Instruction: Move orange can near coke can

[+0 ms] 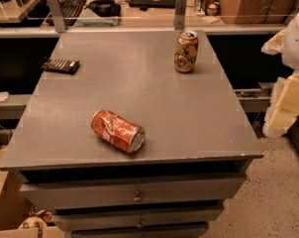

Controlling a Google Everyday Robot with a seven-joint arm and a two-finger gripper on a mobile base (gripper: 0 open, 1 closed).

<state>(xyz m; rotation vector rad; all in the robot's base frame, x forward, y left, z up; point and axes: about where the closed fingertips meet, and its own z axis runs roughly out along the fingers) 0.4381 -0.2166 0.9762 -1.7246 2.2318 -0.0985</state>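
One gripper point(284, 103) was in view: a pale cream-and-white assembly at the 3 o'clock edge of the view. It stood off the right side of the counter point(139, 103), clear of the grey surface. It touched neither can. It was spread fully open.

The orange can point(186, 51) was the item nearest the gripper. It stood upright at about 1 o'clock on the counter, near the far edge, with its silver top facing up. The gripper lay toward 4 o'clock from it, well apart.

The coke can point(118, 131) lay on its side at about 7 o'clock on the counter, near the front edge. One silver end faced roughly 4 o'clock. The two cans were well apart, with bare counter between them.

A dark flat packet point(60, 65) lay at about 10 o'clock, near the left edge and apart from both cans.

Stacked drawer fronts sat below the counter top, the uppermost fitted with a small knob point(137, 197). A keyboard point(73, 5) rested on a desk beyond the 12 o'clock edge. Speckled floor point(268, 202) showed at 5 o'clock.
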